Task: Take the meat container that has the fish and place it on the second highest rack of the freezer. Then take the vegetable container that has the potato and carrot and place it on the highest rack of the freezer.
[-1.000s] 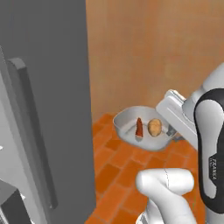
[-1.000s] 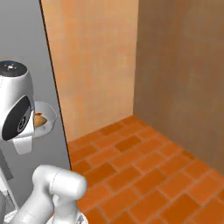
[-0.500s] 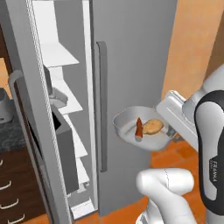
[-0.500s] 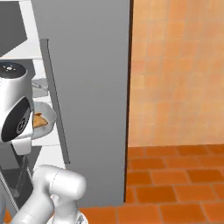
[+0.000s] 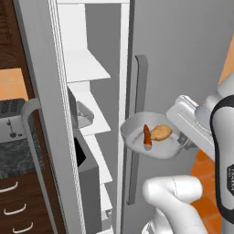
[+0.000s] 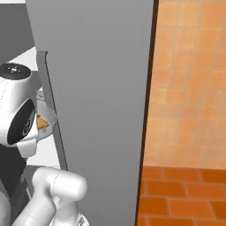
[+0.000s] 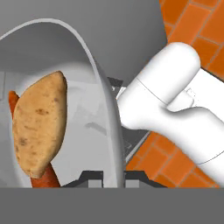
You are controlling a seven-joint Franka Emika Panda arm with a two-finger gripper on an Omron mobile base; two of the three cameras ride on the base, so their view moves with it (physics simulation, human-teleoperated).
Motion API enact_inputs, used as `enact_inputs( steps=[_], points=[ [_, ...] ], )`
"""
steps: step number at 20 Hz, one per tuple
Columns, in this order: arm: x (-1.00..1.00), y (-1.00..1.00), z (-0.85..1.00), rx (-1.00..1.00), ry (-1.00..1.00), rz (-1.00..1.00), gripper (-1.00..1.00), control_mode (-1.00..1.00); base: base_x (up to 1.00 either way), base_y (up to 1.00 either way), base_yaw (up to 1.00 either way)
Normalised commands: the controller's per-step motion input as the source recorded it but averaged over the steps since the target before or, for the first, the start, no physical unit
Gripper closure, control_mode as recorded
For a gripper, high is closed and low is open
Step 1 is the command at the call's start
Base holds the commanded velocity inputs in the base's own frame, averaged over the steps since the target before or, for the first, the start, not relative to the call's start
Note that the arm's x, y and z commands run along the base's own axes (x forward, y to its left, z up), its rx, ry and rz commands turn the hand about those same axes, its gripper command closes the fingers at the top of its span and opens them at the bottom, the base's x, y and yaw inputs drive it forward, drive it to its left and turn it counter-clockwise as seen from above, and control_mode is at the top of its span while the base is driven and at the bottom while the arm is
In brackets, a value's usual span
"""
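I see the gripper (image 7: 107, 177) clamped on the rim of the vegetable container (image 5: 151, 142), a grey bowl held in the air in front of the freezer (image 5: 183, 55), beside its long door handle (image 5: 137, 128). Inside it the potato (image 5: 160, 132) lies against the carrot (image 5: 146, 135). The left door stands open on white shelves (image 5: 84, 68); another grey container (image 5: 83, 114) sits on one of them.

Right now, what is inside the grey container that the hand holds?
The vegetable container holds a potato and a carrot, lying side by side. In the hand view the potato covers most of the carrot, so only its ends show.
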Motion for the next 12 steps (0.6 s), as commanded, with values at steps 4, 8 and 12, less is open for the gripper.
enact_inputs(
  steps=[4,8,12],
  points=[
    [0.0,0.0,0.0,0.0,0.0,0.0,1.0,1.0,0.12,0.28,0.09],
    [-0.38,0.13,0.36,0.07,-0.28,0.06,1.0,-1.0,0.0,0.0,0.0],
    [0.44,0.21,0.4,0.05,-0.21,0.0,1.0,-1.0,0.0,0.0,0.0]
  ],
)
